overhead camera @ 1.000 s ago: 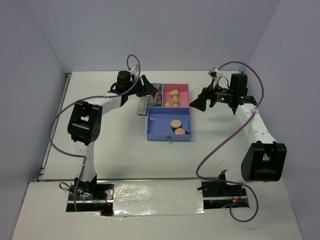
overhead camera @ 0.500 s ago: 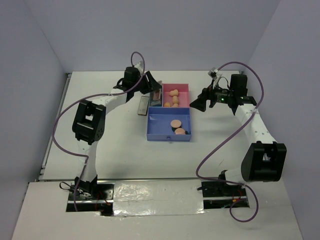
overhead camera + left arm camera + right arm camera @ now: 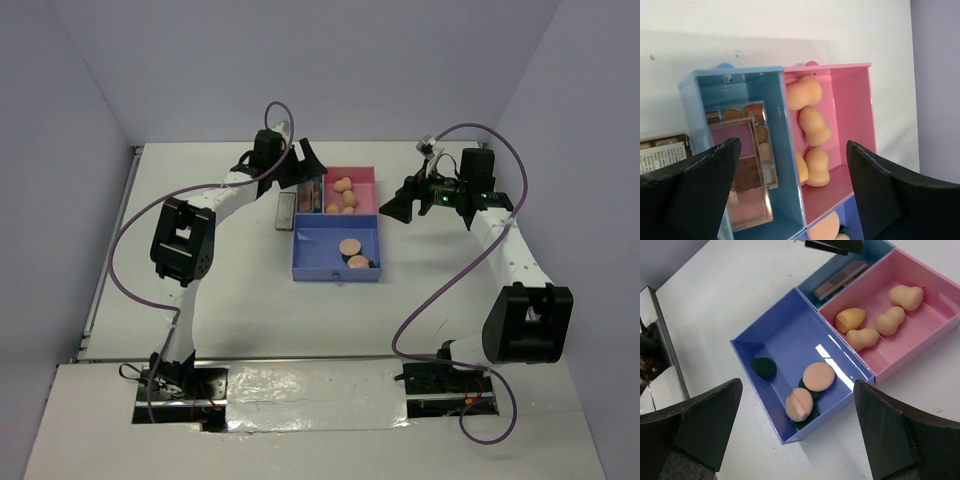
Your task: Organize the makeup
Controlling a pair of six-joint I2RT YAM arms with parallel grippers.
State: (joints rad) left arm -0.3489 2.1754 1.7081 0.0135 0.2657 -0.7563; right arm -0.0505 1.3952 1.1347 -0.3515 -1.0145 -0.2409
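Observation:
The compartment tray (image 3: 338,276) holds the makeup. Several peach egg sponges (image 3: 888,320) lie in its pink part, also in the left wrist view (image 3: 814,126). Two peach puffs (image 3: 818,376) and dark green discs (image 3: 763,367) lie in the purple part. Palettes (image 3: 742,165) lie stacked in the light blue part. Another palette (image 3: 286,211) lies on the table left of the tray, also at the edge of the left wrist view (image 3: 662,152). My left gripper (image 3: 308,172) hovers open and empty over the tray's far left (image 3: 790,200). My right gripper (image 3: 393,208) is open and empty right of the tray (image 3: 797,440).
The white table (image 3: 240,290) is enclosed by grey walls at the back and sides. The tray's blue wall (image 3: 785,150) stands between palettes and sponges. Purple cables loop beside both arms. The arm bases sit on either side of a foil strip at the near edge.
My left gripper has moved right and back, from beside the loose palette to over the tray's light blue compartment. The right arm has not moved.

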